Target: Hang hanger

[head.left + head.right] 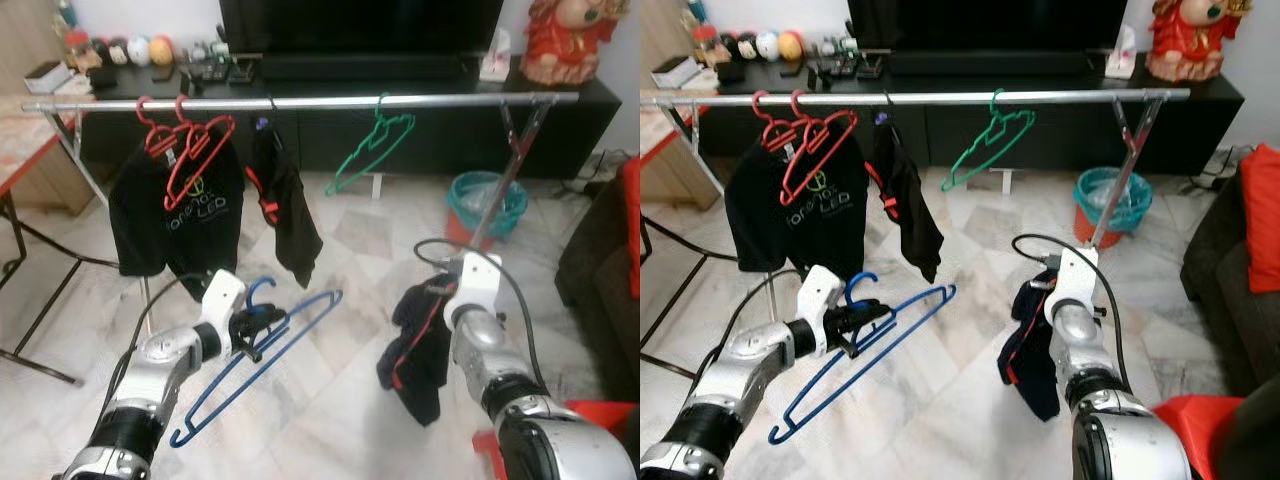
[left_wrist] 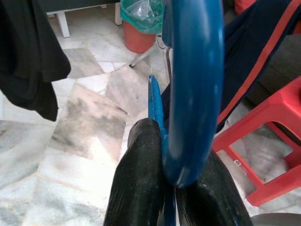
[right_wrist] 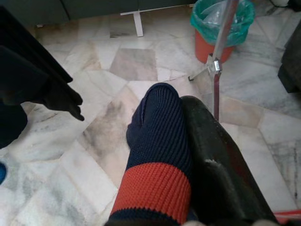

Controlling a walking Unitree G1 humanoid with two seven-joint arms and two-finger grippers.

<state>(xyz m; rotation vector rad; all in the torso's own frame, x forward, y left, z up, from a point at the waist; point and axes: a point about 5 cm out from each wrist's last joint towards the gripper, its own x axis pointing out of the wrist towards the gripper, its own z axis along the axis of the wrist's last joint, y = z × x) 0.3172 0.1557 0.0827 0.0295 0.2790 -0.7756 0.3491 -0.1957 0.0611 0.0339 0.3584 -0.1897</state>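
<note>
Lower left, the left tool (image 1: 247, 331) grips the blue hanger (image 1: 262, 362), right tool (image 3: 188, 155) clamps the dark garment (image 1: 418, 350); dressing it probably comes next.

You are looking at a blue hanger (image 1: 262, 352) pinched between the black fingers of your left gripper (image 1: 248, 333), whose arm is silver with a white wrist. Your right gripper (image 3: 188, 155) holds a dark navy ribbed garment (image 3: 157, 155) with an orange-red band. At twelve o'clock runs a silver rail (image 1: 300, 102); on it hang two red hangers (image 1: 185, 145), a green hanger (image 1: 372, 150), a black T-shirt (image 1: 170, 215) with green and white lettering, and a black garment (image 1: 285, 205) with red trim. At two o'clock stands a teal-lined orange-red bin (image 1: 487, 205). The floor (image 1: 340, 400) is pale grey-veined marble, the cabinet (image 1: 420, 125) beyond is black, and a red stool (image 2: 263, 146) stands at four o'clock.
</note>
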